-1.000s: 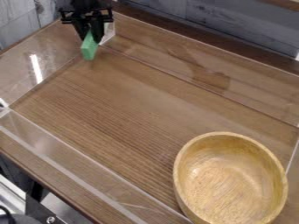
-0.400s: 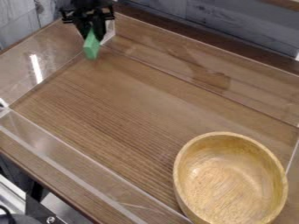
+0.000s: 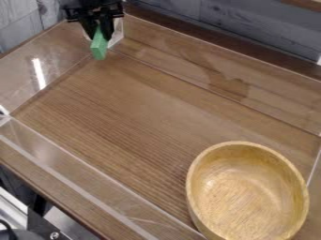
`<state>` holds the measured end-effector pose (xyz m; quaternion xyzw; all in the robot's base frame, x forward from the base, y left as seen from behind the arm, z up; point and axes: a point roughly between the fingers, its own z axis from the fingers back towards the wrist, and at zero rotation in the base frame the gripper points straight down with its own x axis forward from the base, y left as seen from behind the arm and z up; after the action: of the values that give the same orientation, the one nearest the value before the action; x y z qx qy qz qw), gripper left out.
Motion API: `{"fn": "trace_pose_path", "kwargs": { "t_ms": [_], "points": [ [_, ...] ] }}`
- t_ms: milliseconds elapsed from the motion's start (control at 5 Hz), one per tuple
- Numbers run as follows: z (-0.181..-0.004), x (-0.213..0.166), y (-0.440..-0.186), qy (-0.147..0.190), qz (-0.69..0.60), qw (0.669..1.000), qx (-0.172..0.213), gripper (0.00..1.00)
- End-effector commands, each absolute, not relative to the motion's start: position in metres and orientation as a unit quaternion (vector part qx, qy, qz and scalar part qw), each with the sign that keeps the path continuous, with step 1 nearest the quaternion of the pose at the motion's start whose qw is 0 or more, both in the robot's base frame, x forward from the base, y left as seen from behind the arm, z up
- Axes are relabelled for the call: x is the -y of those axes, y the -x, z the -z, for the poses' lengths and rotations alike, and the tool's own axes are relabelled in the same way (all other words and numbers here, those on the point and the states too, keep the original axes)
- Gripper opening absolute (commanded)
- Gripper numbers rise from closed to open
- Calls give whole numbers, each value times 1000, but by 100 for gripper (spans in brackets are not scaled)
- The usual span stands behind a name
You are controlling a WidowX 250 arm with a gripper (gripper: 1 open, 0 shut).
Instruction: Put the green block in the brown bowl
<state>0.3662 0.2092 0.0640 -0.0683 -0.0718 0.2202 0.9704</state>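
Note:
At the far left corner of the table my black gripper (image 3: 96, 25) points down, shut on the top end of the green block (image 3: 97, 44). The bright green bar hangs tilted below the fingers, its lower end close to the tabletop; I cannot tell whether it touches. The brown bowl (image 3: 247, 190), light tan wood with a thick rim, sits empty at the near right corner, far from the gripper.
The wooden tabletop (image 3: 138, 112) is ringed by low clear plastic walls (image 3: 75, 183). A grey plank wall (image 3: 238, 23) runs behind the table. A dark stand (image 3: 44, 225) shows at the bottom left.
The gripper and green block have lifted slightly and the block's tilt has shifted a little. The bowl has not moved.

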Motion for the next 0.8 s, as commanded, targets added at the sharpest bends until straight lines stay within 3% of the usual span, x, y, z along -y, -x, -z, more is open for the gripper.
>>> {"fn": "trace_pose_path", "kwargs": {
  "t_ms": [0,600],
  "points": [
    [-109,-215,-370,50,-233,962,131,0],
    [-107,-216,-370,56,-265,952,144,0]
  ]
}}
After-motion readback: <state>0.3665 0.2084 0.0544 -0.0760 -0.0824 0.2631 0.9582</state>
